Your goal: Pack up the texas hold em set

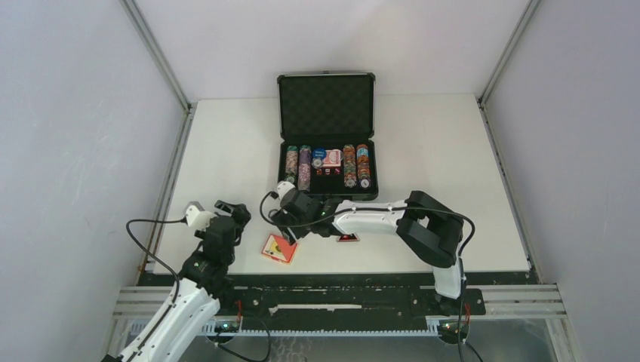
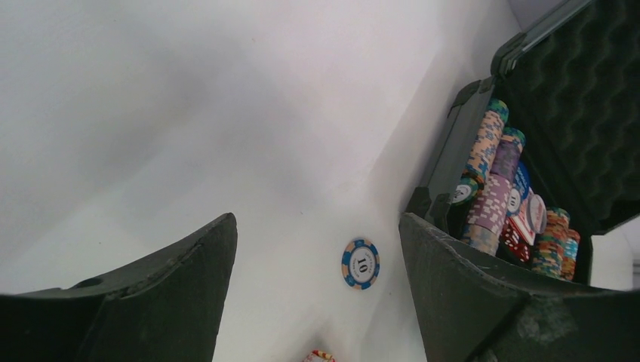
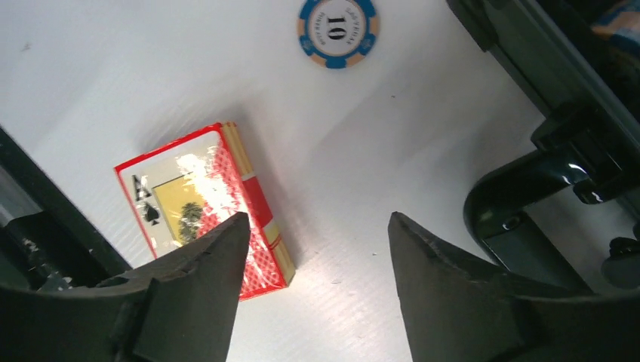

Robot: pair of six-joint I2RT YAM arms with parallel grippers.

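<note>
The black briefcase [image 1: 326, 79] stands open at the back centre, with rows of multicoloured chips [image 1: 303, 167], a red card box [image 1: 333, 158] and small red dice inside. It also shows in the left wrist view [image 2: 462, 132]. A second red card box [image 1: 279, 248] lies flat on the table; it also shows in the right wrist view [image 3: 189, 188]. A loose blue "10" chip [image 2: 361, 263] lies in front of the case, and the right wrist view shows it too [image 3: 336, 30]. My right gripper [image 3: 318, 220] is open just above the table, its left finger over the box's edge. My left gripper [image 2: 317, 226] is open and empty.
A small red item [image 1: 347, 238] lies under the right forearm. A glossy black part of the case [image 3: 521, 196] is close to my right finger. A red-and-yellow edge [image 2: 319, 356] peeks in at the bottom of the left wrist view. The table's near edge is just in front of the card box.
</note>
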